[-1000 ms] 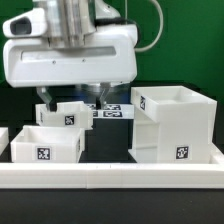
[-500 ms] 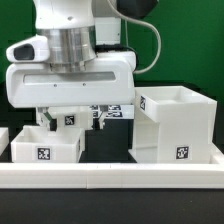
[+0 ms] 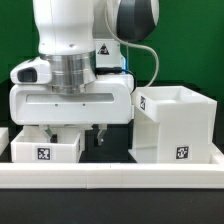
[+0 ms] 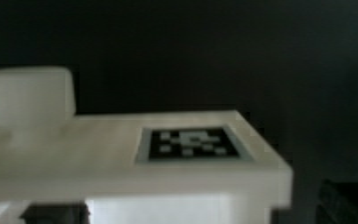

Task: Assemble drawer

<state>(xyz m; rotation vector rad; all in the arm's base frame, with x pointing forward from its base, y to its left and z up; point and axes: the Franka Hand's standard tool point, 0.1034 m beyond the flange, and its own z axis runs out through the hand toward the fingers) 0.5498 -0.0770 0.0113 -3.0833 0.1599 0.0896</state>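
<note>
White casing (image 3: pixel 175 125) (exterior view only)

Gripper (image 3: pixel 76 134) body hides everything behind it and covers top edge of front tray (image 3: pixel 45 152). White piece (image 3: pixel 3 140) cut by exterior view's left edge. Wrist view blurred: tag (image 4: pixel 194 143) unreadable, unclear which tray (image 4: pixel 158 175).

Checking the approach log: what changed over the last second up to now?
The arm came steadily down, lowering the jaws to the front tray's right wall, and now hides the rear tray in the exterior view. The jaws look open, and nothing was gripped or released. The front tray and the casing have not moved.
</note>
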